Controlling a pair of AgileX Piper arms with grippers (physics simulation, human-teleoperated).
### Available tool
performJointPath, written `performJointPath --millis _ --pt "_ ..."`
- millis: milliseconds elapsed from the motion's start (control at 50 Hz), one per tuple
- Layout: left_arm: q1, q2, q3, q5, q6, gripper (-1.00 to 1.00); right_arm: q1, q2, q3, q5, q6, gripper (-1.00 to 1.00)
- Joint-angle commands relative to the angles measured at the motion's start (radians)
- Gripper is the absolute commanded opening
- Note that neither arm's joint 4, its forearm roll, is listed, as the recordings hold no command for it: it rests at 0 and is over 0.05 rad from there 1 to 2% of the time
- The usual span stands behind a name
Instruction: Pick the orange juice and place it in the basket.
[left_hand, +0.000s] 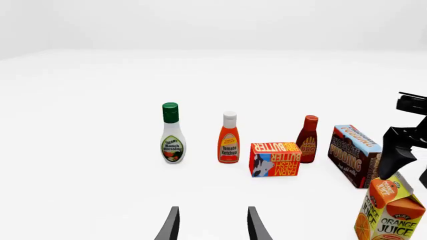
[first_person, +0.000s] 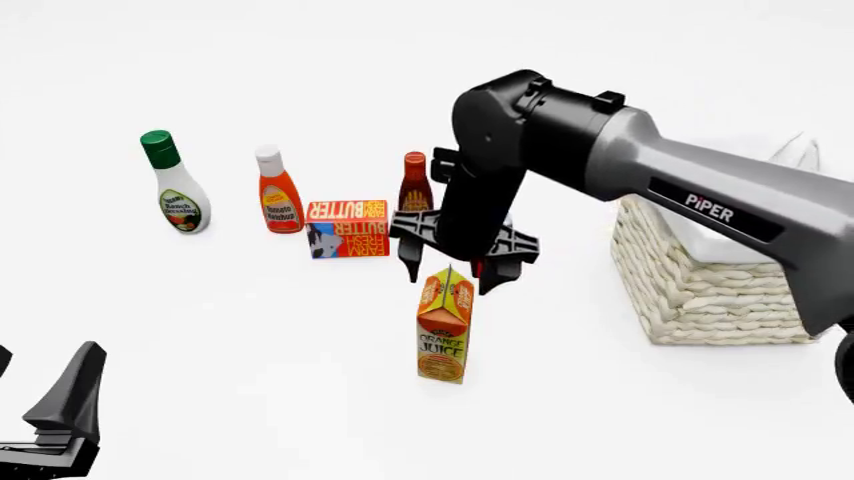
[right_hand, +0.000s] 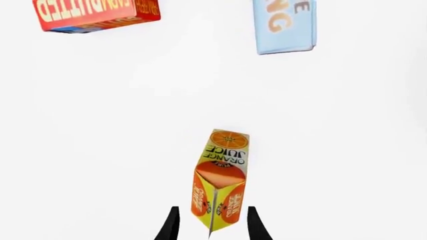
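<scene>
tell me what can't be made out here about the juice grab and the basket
- Basket inside: front view, hidden by the right arm and its own lining.
- Chocolate pudding box: front view, hidden behind the right arm.
- Right hand contact with the orange juice: its fingers flank the carton top, touch unclear.
- Left hand: only finger tips show.

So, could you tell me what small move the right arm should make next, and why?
Probably lower the right gripper a little further, then close. It hangs open directly over the upright orange juice carton, with its fingers on either side of the gabled top but apparently not yet gripping it. A deeper hold on the carton body should be more secure before lifting it towards the basket.
</scene>
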Motion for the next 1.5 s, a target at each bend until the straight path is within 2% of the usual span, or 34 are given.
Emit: performJointPath --millis 20,380,480,860,960,1200,1240,1500 --pt "0.001 0.000 0.002 -0.001 0.000 1.00 0.015 0.015 -0.001 0.000 0.005 1.00" --pt "0.001 0.000 0.002 -0.001 0.000 1.00 0.010 0.023 0.002 0.000 0.004 1.00" --pt "0.001 0.000 0.002 -0.001 0.000 1.00 -0.009 0.026 0.010 0.000 -0.010 1.00" --pt "0.001 0.000 0.002 -0.001 -0.001 1.00 0.004 0.037 0.001 0.000 0.013 1.00" --pt "0.001 0.000 0.002 -0.001 0.000 1.00 -0.007 0.043 0.004 0.000 0.001 1.00" --pt "0.001 0.000 0.002 -0.001 0.000 1.00 0.017 0.050 -0.009 0.000 0.024 1.00" --pt "0.001 0.000 0.002 -0.001 0.000 1.00 -0.002 0.055 0.000 0.000 0.001 1.00" --pt "0.001 0.000 0.002 -0.001 0.000 1.00 0.008 0.059 -0.004 0.000 0.019 1.00"
